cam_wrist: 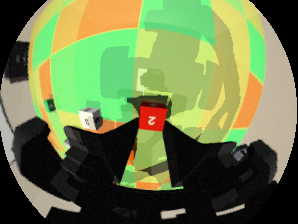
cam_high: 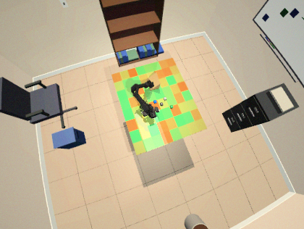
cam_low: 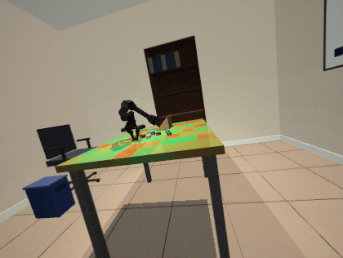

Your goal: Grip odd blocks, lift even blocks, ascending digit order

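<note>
A red block (cam_wrist: 153, 116) with a printed 2 stands between the two fingertips in the wrist view. My gripper (cam_wrist: 150, 121) (cam_low: 135, 138) is shut on it, with a finger against each side. The block looks low at the table top (cam_low: 180, 148); any small gap beneath it cannot be told. A white block (cam_wrist: 90, 119) lies left of the fingers, its digit too blurred to be sure of. A green block (cam_wrist: 49, 104) (cam_high: 171, 106) (cam_low: 168, 133) lies farther left. A blue block (cam_high: 155, 101) (cam_low: 153, 133) shows in the top and exterior views. The left finger partly hides an orange-red patch.
A brown wedge-shaped object (cam_high: 155, 80) (cam_low: 165, 123) stands on the table near the arm's base. A white block (cam_high: 165, 98) and a greyish block (cam_high: 161, 103) lie near the blue one. A bookshelf (cam_low: 175, 87), a chair (cam_high: 45, 103) and a cabinet (cam_high: 250, 110) stand off the table.
</note>
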You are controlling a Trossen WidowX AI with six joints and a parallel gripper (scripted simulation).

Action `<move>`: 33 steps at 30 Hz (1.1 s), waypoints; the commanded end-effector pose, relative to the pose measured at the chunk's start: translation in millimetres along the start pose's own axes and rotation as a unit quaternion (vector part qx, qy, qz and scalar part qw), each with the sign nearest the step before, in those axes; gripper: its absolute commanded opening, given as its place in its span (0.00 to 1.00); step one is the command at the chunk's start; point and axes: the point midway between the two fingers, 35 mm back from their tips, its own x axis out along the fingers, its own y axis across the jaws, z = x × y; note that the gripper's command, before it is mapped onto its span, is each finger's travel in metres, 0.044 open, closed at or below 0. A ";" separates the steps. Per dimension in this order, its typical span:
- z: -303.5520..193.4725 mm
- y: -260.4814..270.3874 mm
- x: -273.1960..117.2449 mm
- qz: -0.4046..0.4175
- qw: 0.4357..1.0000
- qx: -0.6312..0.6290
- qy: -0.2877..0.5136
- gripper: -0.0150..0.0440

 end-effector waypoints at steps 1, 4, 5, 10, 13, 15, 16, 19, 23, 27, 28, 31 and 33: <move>-0.1 -0.3 0.6 -0.002 1.000 -0.003 0.000 0.46; -0.1 -0.3 0.6 -0.002 1.000 -0.003 0.000 0.46; -0.1 -0.3 0.3 -0.002 1.000 -0.003 0.000 0.46; 0.0 -0.2 -6.1 -0.002 1.000 -0.003 0.000 0.46; 0.0 -0.2 -10.6 -0.001 1.000 -0.003 0.000 0.46; -0.1 -0.2 -13.4 -0.001 1.000 -0.003 0.000 0.46; -0.1 -0.2 -14.1 -0.001 1.000 -0.003 0.000 0.46; -0.1 -0.2 -14.4 -0.001 1.000 -0.003 0.000 0.46; -0.1 -0.2 -14.4 -0.001 1.000 -0.003 0.000 0.46; -0.1 -0.2 -14.4 -0.001 1.000 -0.003 0.000 0.46; -0.1 -0.2 -14.4 -0.001 1.000 -0.003 0.000 0.46; -0.1 -0.2 -13.4 -0.001 1.000 -0.003 0.000 0.46; 0.0 -0.2 -10.6 -0.001 1.000 -0.003 0.000 0.46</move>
